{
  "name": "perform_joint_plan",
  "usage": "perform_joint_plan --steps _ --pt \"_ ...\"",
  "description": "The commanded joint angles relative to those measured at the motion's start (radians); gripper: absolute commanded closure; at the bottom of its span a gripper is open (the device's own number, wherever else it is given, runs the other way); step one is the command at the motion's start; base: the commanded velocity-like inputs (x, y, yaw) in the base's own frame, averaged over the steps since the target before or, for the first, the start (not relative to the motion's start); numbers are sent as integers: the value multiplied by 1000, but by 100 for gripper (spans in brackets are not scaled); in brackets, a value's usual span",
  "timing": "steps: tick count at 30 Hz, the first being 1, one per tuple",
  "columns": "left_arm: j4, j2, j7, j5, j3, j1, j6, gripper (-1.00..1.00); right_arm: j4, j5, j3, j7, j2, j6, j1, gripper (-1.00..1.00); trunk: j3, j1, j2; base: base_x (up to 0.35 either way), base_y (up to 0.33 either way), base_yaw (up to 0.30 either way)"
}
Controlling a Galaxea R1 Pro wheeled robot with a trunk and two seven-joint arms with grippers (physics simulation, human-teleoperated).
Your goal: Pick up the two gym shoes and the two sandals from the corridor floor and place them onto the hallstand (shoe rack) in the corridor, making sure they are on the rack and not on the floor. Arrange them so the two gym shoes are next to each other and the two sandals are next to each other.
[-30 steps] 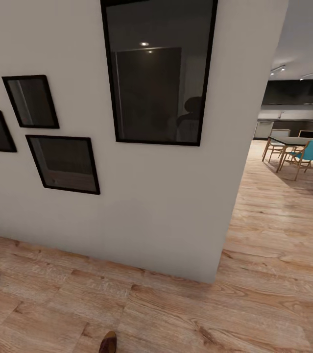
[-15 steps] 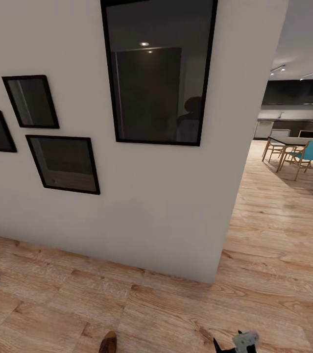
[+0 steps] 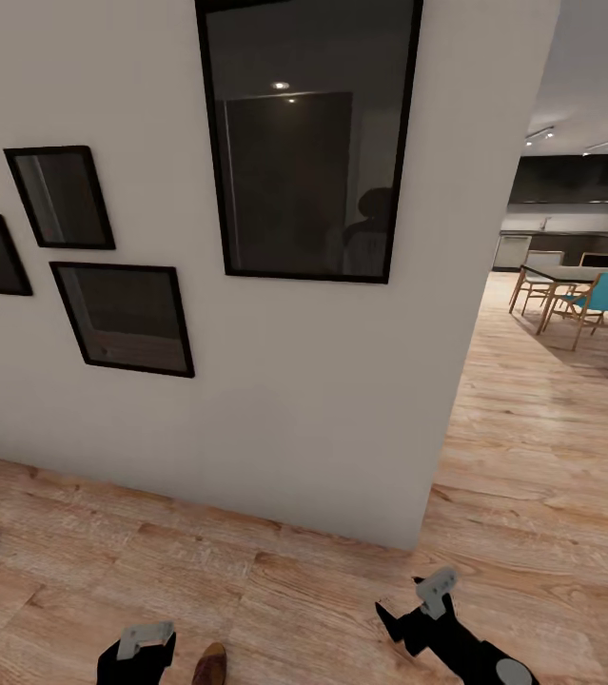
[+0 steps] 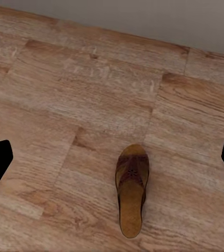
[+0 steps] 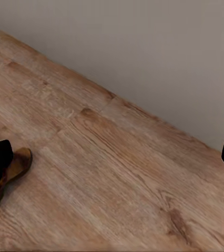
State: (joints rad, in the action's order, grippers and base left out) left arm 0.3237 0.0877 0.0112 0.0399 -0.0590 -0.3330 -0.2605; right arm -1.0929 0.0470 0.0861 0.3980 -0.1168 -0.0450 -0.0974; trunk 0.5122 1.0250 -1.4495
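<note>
Lying just ahead of left gripper (image 4: 112,157), flat brown leather open sandal (image 4: 131,190), long axis running away from fingers; jaws spread wide. Right gripper (image 3: 416,609) farther, spread too.

We see the right black gripper (image 3: 416,602) with pointed dark fingers and a pale grey rectangular block on its body, joined to a black arm bearing a round grey cap. The left black gripper (image 3: 137,650) carries a similar grey block.
</note>
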Motion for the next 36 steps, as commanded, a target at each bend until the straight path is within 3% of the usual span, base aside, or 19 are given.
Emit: perform_joint_plan --steps 1,14,17,22,36 --pt "0 1 2 5 -1 -1 -3 -100 -13 5 0 29 -2 -15 -1 -100 1 0 -1 0 0 0" --pt "11 2 4 4 -2 -13 1 -100 -56 6 -7 75 -5 -32 -1 -100 42 50 -92 0 0 0" --pt "21 1 4 5 -2 -16 3 -100 -58 7 -47 76 -18 -33 -1 -100 51 61 -113 0 0 0" --pt "24 0 4 5 -2 -16 3 -100 -55 7 -72 76 -24 -33 -1 -100 67 80 -148 0 0 0" --pt "26 0 3 5 9 -15 3 -100 -50 7 -82 76 -26 -33 -1 -100 111 134 -246 0 0 0"
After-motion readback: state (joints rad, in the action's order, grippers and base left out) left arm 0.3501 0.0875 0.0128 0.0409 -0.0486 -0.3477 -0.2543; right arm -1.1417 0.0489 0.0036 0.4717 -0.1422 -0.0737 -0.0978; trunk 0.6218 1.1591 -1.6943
